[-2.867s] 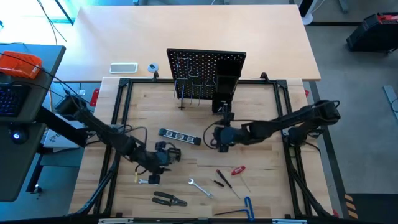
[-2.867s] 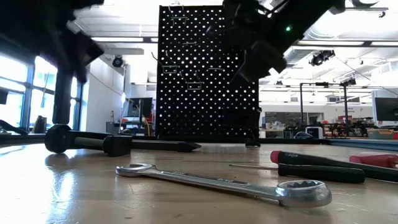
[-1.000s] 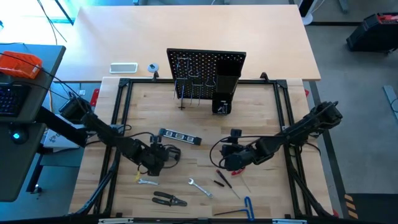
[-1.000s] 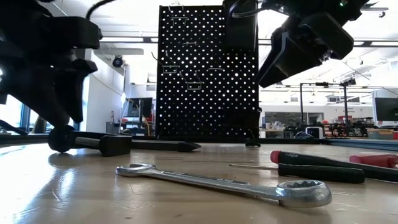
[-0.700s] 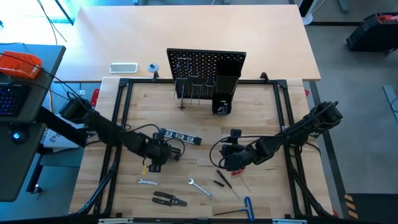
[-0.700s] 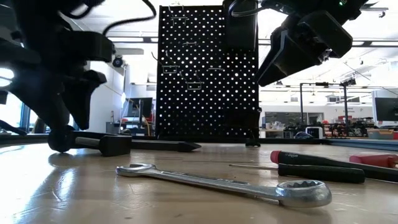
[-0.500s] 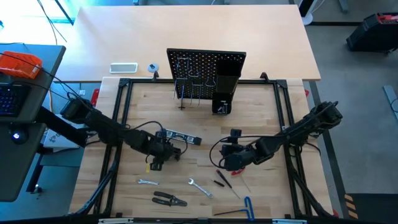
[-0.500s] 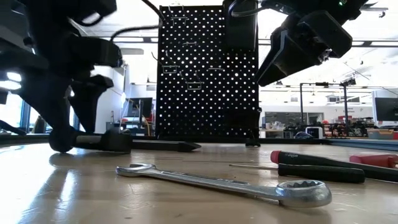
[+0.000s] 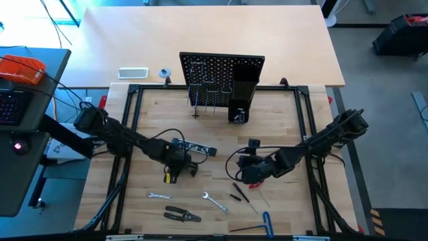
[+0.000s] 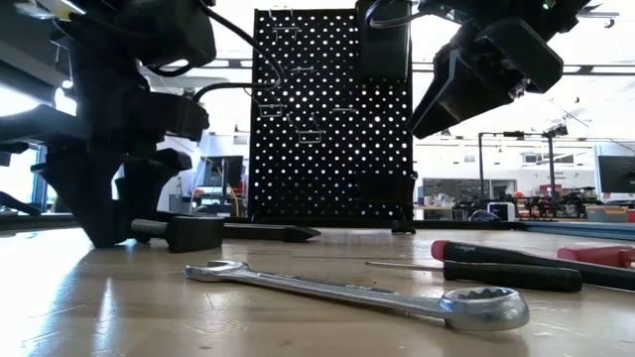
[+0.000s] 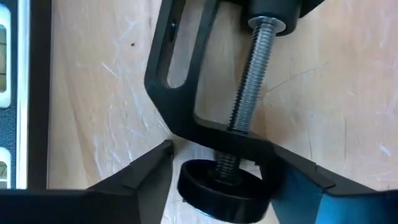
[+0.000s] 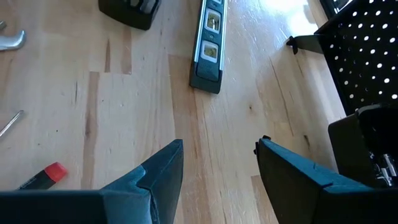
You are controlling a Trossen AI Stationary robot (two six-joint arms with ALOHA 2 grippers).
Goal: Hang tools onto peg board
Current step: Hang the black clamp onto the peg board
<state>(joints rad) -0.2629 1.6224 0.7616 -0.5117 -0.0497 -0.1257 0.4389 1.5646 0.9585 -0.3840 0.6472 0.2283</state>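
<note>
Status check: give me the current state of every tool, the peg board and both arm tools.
C-clamp: flat on table, between left tool's fingers.
Left tool: open around clamp's screw end.
Right tool: open, empty, above bare table.
Level: lying on table.
Peg board: upright, hooks empty.
Wrench: lying on table.
Pliers: on table.

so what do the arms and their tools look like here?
Both arms are dark, slim, jointed links. A black cable loops over the left tool and another curves beside the right tool. Up close, the right tool's fingers are flat, dark teal wedges with angular tips; the left tool's look the same. A yellow marking is visible on the left tool.
</note>
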